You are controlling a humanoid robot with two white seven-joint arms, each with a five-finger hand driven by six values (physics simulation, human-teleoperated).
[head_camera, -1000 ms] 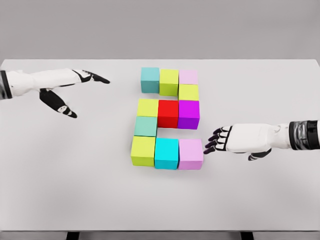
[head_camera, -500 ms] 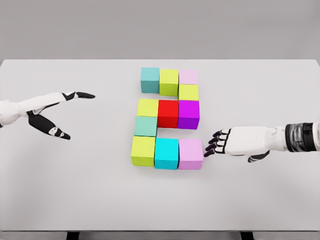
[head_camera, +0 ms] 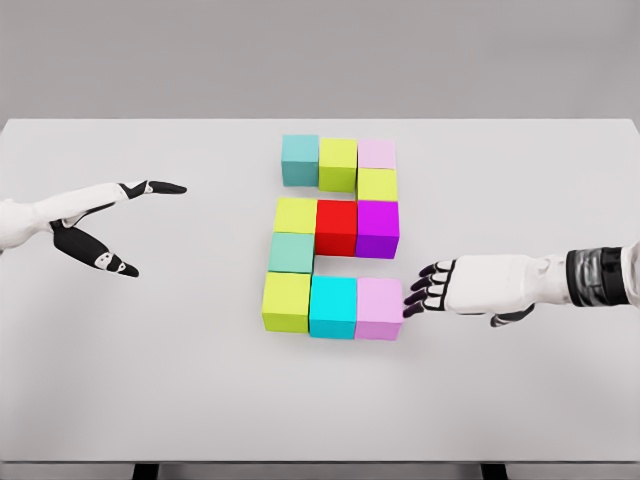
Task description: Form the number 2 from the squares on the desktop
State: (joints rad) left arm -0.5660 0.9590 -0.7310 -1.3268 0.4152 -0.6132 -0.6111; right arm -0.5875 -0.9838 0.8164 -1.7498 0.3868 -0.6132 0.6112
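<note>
Resting on a smooth, matte white table [head_camera: 150, 380], ten solid-coloured cubes with flat, untextured faces and crisp edges sit packed together in the blocky outline of a 2. Along the top row run a teal cube [head_camera: 300, 159], a lime cube [head_camera: 338, 163] and a pale pink cube [head_camera: 377, 153], with a yellow-green cube [head_camera: 377, 184] just below the pink one. Across the middle sit a yellow cube [head_camera: 296, 215], a red cube [head_camera: 336, 226] and a purple cube [head_camera: 377, 228]. A second teal cube [head_camera: 291, 252] drops down the left side, and the bottom row holds a lime-yellow cube [head_camera: 286, 301], a cyan cube [head_camera: 333, 306] and a lilac cube [head_camera: 380, 308].

At right, the right hand [head_camera: 470, 288], a glossy white shell with dark jointed fingers [head_camera: 420, 292], lies low over the table, its fingers slightly apart and curled, tips at the lilac cube's right face; whether they touch it cannot be told. It grips nothing.

At left, the left hand [head_camera: 95, 225] hovers well apart from the cubes, holding nothing, its slim fingers spread wide: some point toward the blocks, while another dark-tipped one angles down toward the table.
</note>
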